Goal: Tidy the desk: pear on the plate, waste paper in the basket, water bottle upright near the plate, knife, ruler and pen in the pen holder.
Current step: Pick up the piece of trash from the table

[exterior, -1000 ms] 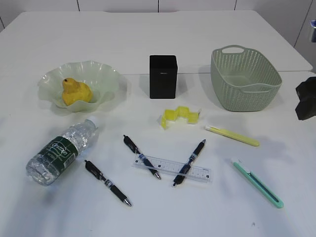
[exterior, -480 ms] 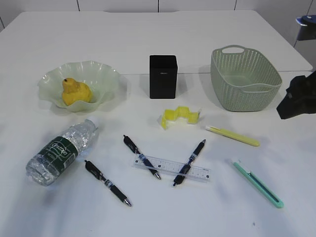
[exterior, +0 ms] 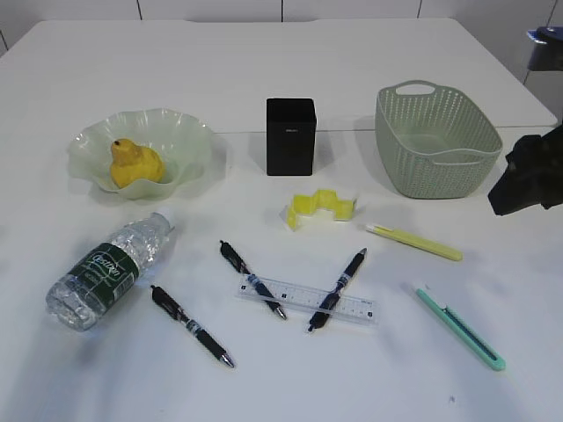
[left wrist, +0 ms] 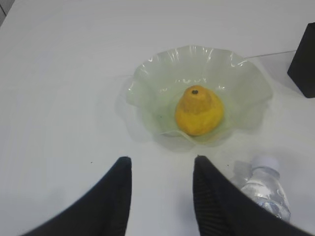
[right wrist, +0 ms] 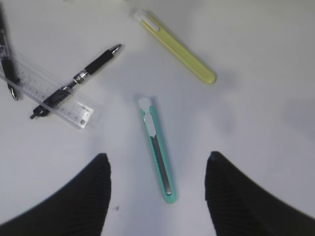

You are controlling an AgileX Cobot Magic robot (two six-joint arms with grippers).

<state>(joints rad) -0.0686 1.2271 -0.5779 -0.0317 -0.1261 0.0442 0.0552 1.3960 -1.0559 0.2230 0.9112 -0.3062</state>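
Right tool (right wrist: 157, 196) released above green knife (right wrist: 158, 150) | I'd descend straight, jaws straddling its width, pinch mid-body | left tool (left wrist: 161, 196) empty near plate (left wrist: 147, 78), pear (left wrist: 199, 110) placed.

Exterior view: camera at about chest height in front of the desk (exterior: 422, 53), looking down at a slant across its whole width, far enough to take in everything from the plate (exterior: 189, 141) to the basket (exterior: 437, 141).

Left wrist view: looks down at a slant past two dark fingers (left wrist: 118, 191), close over the plate (left wrist: 147, 83) and pear (left wrist: 199, 110); bottle (left wrist: 263, 184) cap at lower right. Shared with the exterior view: plate, pear (exterior: 134, 163), bottle (exterior: 110, 268).

Right wrist view: looks almost straight down between its fingers (right wrist: 88, 191), close over the green knife (right wrist: 157, 147). Shared with the exterior view: green knife (exterior: 459, 327), yellow knife (right wrist: 174, 46) (exterior: 413, 241), ruler (right wrist: 49, 91) (exterior: 308, 299).
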